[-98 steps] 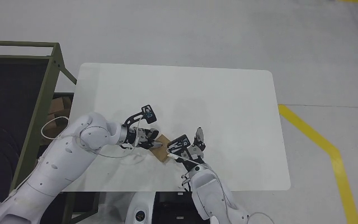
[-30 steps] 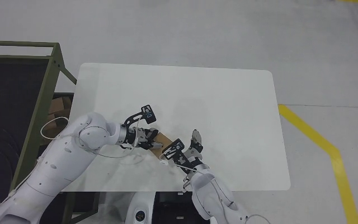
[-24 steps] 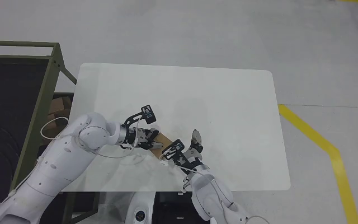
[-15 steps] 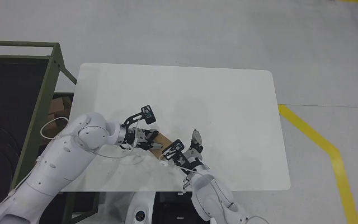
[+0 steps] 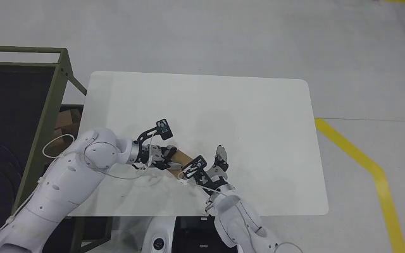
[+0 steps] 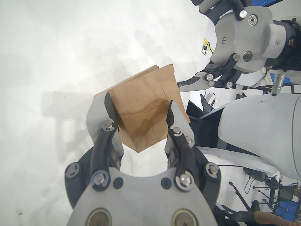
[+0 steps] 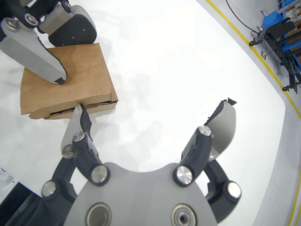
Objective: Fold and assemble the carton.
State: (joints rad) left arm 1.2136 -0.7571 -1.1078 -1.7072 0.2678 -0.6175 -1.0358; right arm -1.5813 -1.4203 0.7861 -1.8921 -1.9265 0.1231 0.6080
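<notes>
- The carton (image 7: 68,81) is a flattened sleeve of brown corrugated cardboard. It is held above the white desk (image 5: 253,114) near the front edge, between the two arms.
- The left gripper (image 6: 140,102) has the carton grasped. In its own wrist view the fingers straddle the board. From the right wrist view, one grey fingertip presses on the top face and a black dimpled pad sits against the far edge.
- The right gripper (image 7: 154,105) is spread wide and holds nothing. One ribbed fingertip touches the carton's open end, right at the slit between the two layers. The other finger is well apart from the carton, over bare desk.
- Handling, as a judgement: the carton should be very light. The panels look stiff, and it will likely bend readily only at its creases. The matte paper face ought to give rubber pads good friction.
- The open end looks ragged, with fluting showing, so it could tear or crush if pried hard.
- The best hold is probably the one it has now, pinned on a flat panel, while a fingertip slides into the slit to lift the upper layer.
- A darker patch shows on the top face in the left wrist view; whether it is a stain or a shadow is unclear.
- The desk looks smooth and slightly glossy, so an unpinned carton would probably slide.
</notes>
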